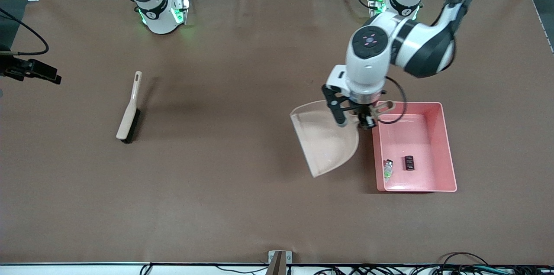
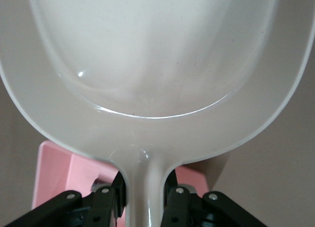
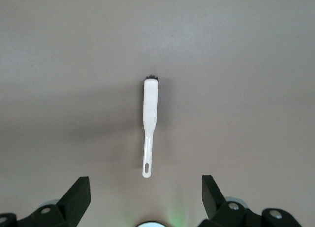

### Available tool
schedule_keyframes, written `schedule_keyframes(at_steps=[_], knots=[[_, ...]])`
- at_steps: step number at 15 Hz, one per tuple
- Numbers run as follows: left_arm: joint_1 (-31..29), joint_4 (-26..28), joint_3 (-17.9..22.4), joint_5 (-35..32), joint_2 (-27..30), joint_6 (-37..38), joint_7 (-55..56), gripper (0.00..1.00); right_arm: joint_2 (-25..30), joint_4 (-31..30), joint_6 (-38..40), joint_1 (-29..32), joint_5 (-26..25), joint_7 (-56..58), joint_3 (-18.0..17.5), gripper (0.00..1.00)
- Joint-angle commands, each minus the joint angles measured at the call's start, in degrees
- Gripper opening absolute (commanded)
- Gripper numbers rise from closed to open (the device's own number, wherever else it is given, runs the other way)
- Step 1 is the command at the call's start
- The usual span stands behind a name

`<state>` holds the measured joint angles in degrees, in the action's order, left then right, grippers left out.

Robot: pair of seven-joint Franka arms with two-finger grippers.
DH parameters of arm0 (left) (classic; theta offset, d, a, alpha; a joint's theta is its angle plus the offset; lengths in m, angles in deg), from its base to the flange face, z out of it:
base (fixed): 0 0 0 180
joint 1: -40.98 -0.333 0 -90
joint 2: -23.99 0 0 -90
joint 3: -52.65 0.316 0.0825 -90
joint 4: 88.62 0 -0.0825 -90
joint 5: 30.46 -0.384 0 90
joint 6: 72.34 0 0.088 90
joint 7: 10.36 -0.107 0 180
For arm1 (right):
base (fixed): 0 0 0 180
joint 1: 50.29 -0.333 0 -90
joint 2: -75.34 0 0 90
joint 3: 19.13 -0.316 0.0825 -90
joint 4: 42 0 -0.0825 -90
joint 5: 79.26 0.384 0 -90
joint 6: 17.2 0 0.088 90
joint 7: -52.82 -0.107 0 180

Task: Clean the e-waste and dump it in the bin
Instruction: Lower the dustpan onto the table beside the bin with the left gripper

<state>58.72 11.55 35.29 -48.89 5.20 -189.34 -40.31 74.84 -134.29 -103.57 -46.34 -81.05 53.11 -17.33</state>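
The pink bin (image 1: 446, 136) stands toward the left arm's end of the table. Both pieces of e-waste lie in it: the whitish-grey part (image 1: 388, 168) and the black ribbed block (image 1: 409, 162). My left gripper (image 1: 368, 120) is shut on the handle of the beige dustpan (image 1: 324, 140). It holds the empty dustpan over the table, beside the bin's wall toward the right arm's end. In the left wrist view the fingers (image 2: 105, 202) clamp the dustpan (image 2: 147, 64) handle, with the bin (image 2: 54, 173) below. My right gripper (image 3: 144, 182) is open and empty, high over the table.
A beige brush with black bristles (image 1: 130, 110) lies on the brown table toward the right arm's end; it also shows in the right wrist view (image 3: 149, 118). My black right gripper sticks in at that end of the table.
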Motion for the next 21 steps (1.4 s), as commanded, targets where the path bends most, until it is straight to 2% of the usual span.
schedule_keyframes(at_steps=[1,5,8,11,15,18,21], knots=[[2.03,-1.02,0.05,1.38,-4.4,-4.09,1.39,0.0,4.98,-5.96,-2.4,-0.08,-0.4,-0.64,-0.3,1.0],[4.58,-0.85,0.13,0.68,-8.72,-6.84,0.42,0.0,6.47,-7.18,-1.43,-0.43,-0.4,-0.64,-0.48,1.0],[5.81,-0.85,0.13,-1.77,-10.83,-7.62,-0.11,0.01,7.7,-8.95,-3.45,-1.31,-0.4,-0.73,-0.48,1.0],[6.43,-0.76,0.13,-5.11,-13.9,-11.48,-0.2,0.01,8.23,-10.36,-6.51,-1.4,-0.4,-0.73,-0.48,1.0],[7.05,-0.76,0.13,-7.23,-16.54,-13.43,-1.59,0.02,7.36,-8.17,-8.9,-2.36,0.48,-0.82,-0.48,1.0],[7.31,-0.85,0.22,-7.23,-17.51,-13.52,-3.89,0.03,2.62,-0.89,-8.29,-2.45,0.48,-0.47,-0.48,1.0],[7.31,-0.85,0.22,-7.15,-17.6,-13.52,-3.89,0.07,0.15,2.2,-8.73,-2.98,0.39,-0.29,-0.48,1.0]])
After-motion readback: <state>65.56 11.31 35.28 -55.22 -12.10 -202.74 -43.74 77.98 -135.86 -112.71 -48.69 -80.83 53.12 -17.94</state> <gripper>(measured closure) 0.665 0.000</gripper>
